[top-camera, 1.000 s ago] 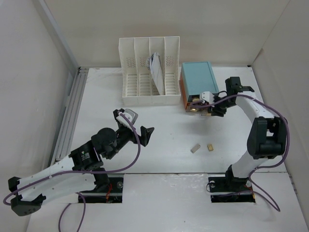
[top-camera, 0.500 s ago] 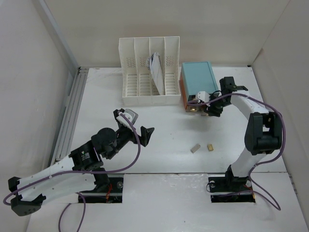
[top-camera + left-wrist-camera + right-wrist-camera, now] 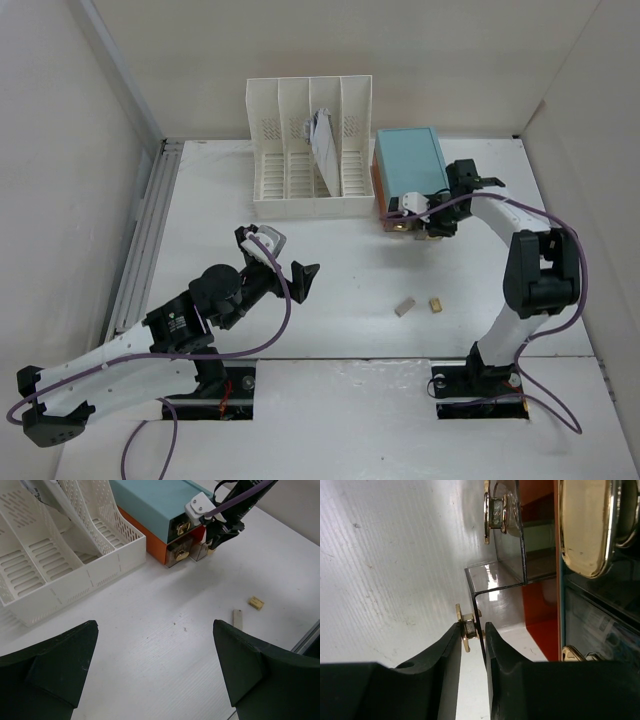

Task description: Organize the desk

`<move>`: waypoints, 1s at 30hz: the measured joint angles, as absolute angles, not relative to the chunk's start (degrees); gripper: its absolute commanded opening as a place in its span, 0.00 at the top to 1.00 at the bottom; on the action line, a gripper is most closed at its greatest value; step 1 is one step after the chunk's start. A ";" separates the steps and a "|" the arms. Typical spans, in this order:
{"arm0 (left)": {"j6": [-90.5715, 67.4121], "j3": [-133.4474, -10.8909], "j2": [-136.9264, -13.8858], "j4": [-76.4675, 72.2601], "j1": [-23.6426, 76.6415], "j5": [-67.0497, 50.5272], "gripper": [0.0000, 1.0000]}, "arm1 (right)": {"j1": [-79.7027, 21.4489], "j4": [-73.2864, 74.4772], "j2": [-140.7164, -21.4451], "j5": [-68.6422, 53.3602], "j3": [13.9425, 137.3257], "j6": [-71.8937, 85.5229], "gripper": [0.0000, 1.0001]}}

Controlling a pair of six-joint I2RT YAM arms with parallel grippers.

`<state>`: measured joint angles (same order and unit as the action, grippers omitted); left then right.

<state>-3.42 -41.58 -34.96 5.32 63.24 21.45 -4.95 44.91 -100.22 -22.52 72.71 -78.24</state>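
The right gripper (image 3: 472, 630) pinches the small brass knob (image 3: 466, 629) of a clear plastic drawer (image 3: 500, 587), apparently part-way out along the 12-to-6 o'clock line from the teal drawer box (image 3: 410, 165) at 1 o'clock on the large white desk (image 3: 340, 300), while the spread left gripper (image 3: 285, 262) hovers at 8 o'clock.
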 measured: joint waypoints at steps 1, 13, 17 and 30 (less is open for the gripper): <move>-3.42 -41.58 -34.96 5.32 63.24 21.45 0.00 | -5.06 44.95 -100.09 -22.37 72.66 -78.39 0.81; -3.42 -41.58 -34.72 5.32 63.24 21.43 0.00 | -7.60 53.08 -92.88 -18.26 66.87 -79.70 0.81; -3.42 -41.58 -34.37 5.32 63.24 21.43 0.00 | -7.62 54.13 -91.44 -17.47 64.69 -79.77 0.58; -3.42 -41.58 -34.33 5.30 63.24 21.34 0.00 | -7.62 46.81 -78.06 -21.26 62.59 -75.11 0.31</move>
